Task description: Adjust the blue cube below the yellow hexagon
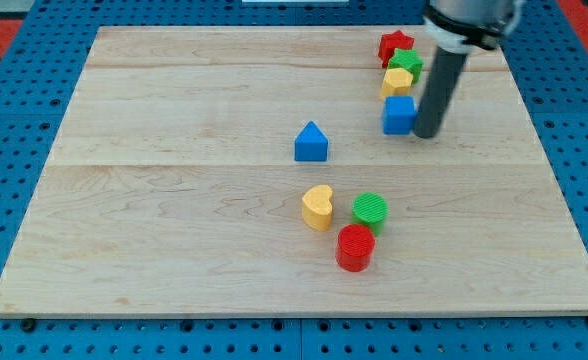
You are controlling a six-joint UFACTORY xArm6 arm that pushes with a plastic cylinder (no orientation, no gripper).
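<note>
— Where is the blue cube [399, 115] sitting?

— Near the view's top right of the tabletop [174, 220], directly under the yellow hexagon [396, 82], their edges touching or nearly so. Above the hexagon come a green block [408, 63] (its shape is hard to make out) and a red star [395, 44], so the four form a short column.

— And the end effector?

— The arm carries a straight dark rod, with no jaws to open or close. The tip [426, 134] rests on the tabletop just beside the cube, on the view's right, by its lower corner; whether it actually touches the cube cannot be told.

— What else lies on the wood?

— A blue house-shaped block [311, 142] stands alone near the middle, well apart from the column. Lower down sits a cluster: a yellow heart [317, 207], a green cylinder [370, 210] to its right, and a red cylinder [355, 247] just below them, close against the green one.
</note>
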